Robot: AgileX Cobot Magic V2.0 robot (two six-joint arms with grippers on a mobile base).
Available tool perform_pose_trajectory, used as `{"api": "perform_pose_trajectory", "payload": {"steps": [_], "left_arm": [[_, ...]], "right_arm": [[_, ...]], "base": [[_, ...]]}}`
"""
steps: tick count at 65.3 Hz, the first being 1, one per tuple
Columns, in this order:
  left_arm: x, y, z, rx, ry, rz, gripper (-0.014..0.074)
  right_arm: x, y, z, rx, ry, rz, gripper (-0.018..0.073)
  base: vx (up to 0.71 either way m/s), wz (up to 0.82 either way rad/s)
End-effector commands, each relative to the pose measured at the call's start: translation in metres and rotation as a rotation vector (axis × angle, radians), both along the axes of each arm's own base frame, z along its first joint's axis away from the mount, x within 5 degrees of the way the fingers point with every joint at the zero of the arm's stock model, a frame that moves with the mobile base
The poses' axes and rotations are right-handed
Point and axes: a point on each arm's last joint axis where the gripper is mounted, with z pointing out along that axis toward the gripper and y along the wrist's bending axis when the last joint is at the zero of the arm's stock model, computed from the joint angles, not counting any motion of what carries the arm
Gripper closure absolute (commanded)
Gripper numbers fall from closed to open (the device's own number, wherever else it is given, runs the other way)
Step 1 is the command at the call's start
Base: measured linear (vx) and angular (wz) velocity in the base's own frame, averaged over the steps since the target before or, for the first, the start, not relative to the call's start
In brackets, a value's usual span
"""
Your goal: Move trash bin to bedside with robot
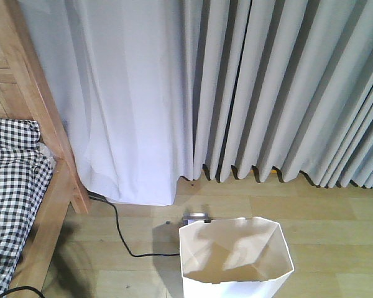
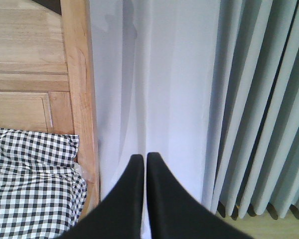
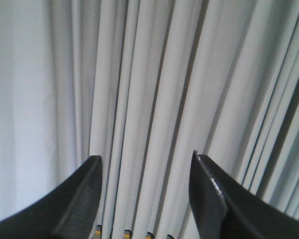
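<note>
The white trash bin (image 1: 236,257) stands on the wooden floor at the bottom of the front view, its notched rim open and its inside empty. The bed's light wooden frame (image 1: 43,112) and black-and-white checked bedding (image 1: 9,186) are at the left, apart from the bin. The frame (image 2: 82,99) and bedding (image 2: 30,184) also show in the left wrist view. My left gripper (image 2: 141,157) is shut and empty, facing the curtain. My right gripper (image 3: 147,162) is open and empty, facing curtain folds. Neither gripper shows in the front view.
Pale grey curtains (image 1: 236,87) hang to the floor across the back. A black cable (image 1: 121,233) runs over the floor from under the curtain toward the bin. A small grey object (image 1: 197,216) lies just behind the bin. Bare floor (image 1: 336,217) lies right of the bin.
</note>
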Motion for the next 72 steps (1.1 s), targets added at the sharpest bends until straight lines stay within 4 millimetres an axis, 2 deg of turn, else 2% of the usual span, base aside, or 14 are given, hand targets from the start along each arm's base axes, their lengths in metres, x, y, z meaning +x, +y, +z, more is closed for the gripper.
{"api": "perform_pose_trajectory", "payload": {"steps": [1,20,51,63,72], "left_arm": [[0.001,-0.001,-0.001,-0.004,-0.067,-0.008,0.0602],[0.001,-0.001,-0.001,-0.004,-0.067,-0.008,0.0602],[0.001,-0.001,-0.001,-0.004,-0.067,-0.008,0.0602],[0.001,-0.001,-0.001,-0.004,-0.067,-0.008,0.0602],[0.001,-0.001,-0.001,-0.004,-0.067,-0.008,0.0602]], "right_arm": [[-0.002,-0.001,0.012,0.010,-0.064,-0.018,0.0216],[-0.003,0.000,0.011,0.009,-0.051,-0.009,0.0576],[-0.002,-0.002,0.011,-0.031,-0.067,-0.027,0.0569],[0.001,-0.011,0.000,-0.008,-0.129,-0.124,0.0569],[0.003,-0.014,-0.012,0.020,-0.099,-0.146,0.0569]], "base": [[0.00,0.00],[0.00,0.00],[0.00,0.00],[0.00,0.00],[0.00,0.00]]}}
